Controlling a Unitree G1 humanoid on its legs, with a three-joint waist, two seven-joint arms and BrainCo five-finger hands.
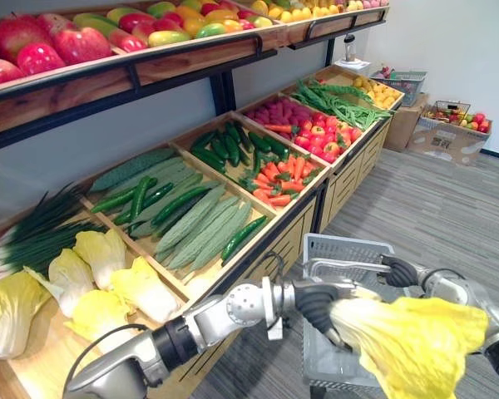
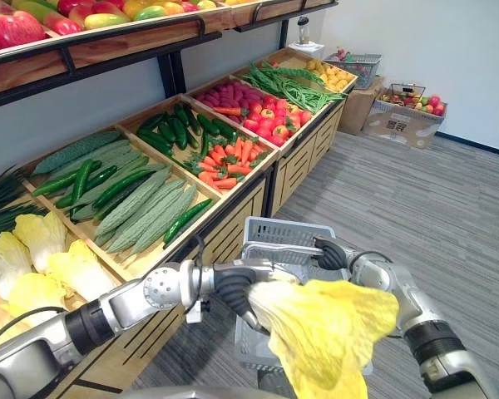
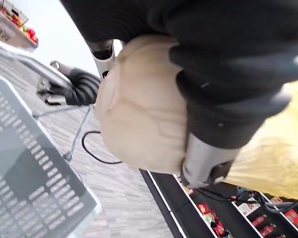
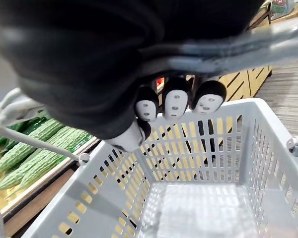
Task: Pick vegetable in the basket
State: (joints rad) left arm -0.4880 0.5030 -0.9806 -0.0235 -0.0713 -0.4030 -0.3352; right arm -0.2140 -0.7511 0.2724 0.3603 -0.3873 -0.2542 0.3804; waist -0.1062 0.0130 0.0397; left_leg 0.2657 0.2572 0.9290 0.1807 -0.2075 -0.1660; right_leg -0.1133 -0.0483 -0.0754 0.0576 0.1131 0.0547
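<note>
- Cabbage (image 1: 416,341), eye views: yellow leaves are hanging in the air close by the grey basket (image 1: 343,248), not in it; left hand (image 1: 316,303) is clutching its stem end.
- Left wrist view: fingers (image 3: 208,163) are curling round the pale base.
- Right wrist view: right hand (image 4: 114,99) is wrapping its fingers round the basket handle (image 4: 228,47).

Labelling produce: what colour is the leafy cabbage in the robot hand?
Yellow leafy cabbage, pale stem; left eye view best.
</note>
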